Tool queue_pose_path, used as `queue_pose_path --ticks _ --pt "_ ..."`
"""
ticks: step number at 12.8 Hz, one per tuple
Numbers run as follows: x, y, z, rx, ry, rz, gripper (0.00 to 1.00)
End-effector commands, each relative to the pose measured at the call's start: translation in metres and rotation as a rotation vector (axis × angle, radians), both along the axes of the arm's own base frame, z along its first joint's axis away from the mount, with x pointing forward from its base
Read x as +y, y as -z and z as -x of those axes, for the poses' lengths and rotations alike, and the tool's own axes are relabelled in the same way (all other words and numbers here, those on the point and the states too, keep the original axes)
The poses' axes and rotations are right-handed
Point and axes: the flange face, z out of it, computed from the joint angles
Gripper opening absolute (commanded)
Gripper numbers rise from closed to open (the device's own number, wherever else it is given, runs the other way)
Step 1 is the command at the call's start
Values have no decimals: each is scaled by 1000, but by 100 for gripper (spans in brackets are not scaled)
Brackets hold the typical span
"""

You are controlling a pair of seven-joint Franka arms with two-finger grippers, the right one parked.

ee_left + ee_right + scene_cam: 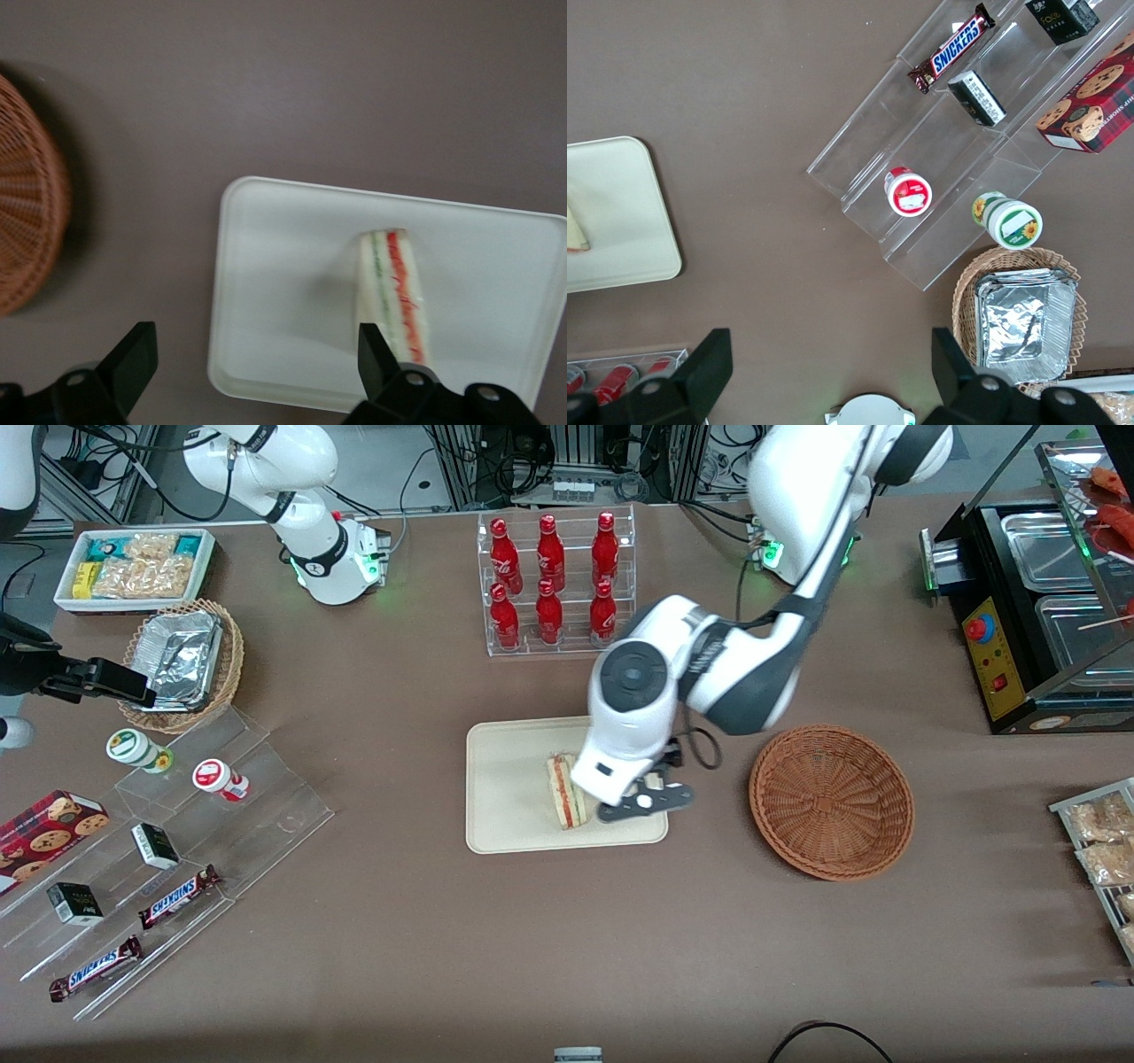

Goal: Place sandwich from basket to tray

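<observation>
The sandwich (565, 793) stands on its edge on the cream tray (505, 779), its red and yellowish filling facing up. It also shows in the left wrist view (394, 292), on the tray (275, 266). My left gripper (613, 781) hangs above the tray at the end nearer the basket, open and empty (254, 341). One finger (368, 350) is well higher than the sandwich, without holding it. The reddish-brown wicker basket (831, 802) sits empty beside the tray, toward the working arm's end, and its edge shows in the left wrist view (27, 195).
A clear rack of red bottles (554, 580) stands farther from the camera than the tray. A tan basket of foil containers (182, 664), a white snack box (133, 567) and acrylic steps with snacks (177, 824) lie toward the parked arm's end. A black food warmer (1036, 602) stands at the working arm's end.
</observation>
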Motion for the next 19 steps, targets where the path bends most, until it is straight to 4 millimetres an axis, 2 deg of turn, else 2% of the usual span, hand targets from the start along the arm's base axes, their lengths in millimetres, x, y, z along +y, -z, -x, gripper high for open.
queue_pose_path --ticks 1,3,4,6,10,14,17,19 --pt "69 -16 3 36 51 8 100" --pt "127 -26 -1 58 116 51 100" --pt "155 -28 3 71 160 50 100" --pt "200 -35 6 83 196 53 100" --pt "281 -79 30 115 280 60 100" --pt "345 -136 60 157 333 77 100" --pt "375 -164 65 153 307 81 100" --pt "383 -180 65 142 294 80 100"
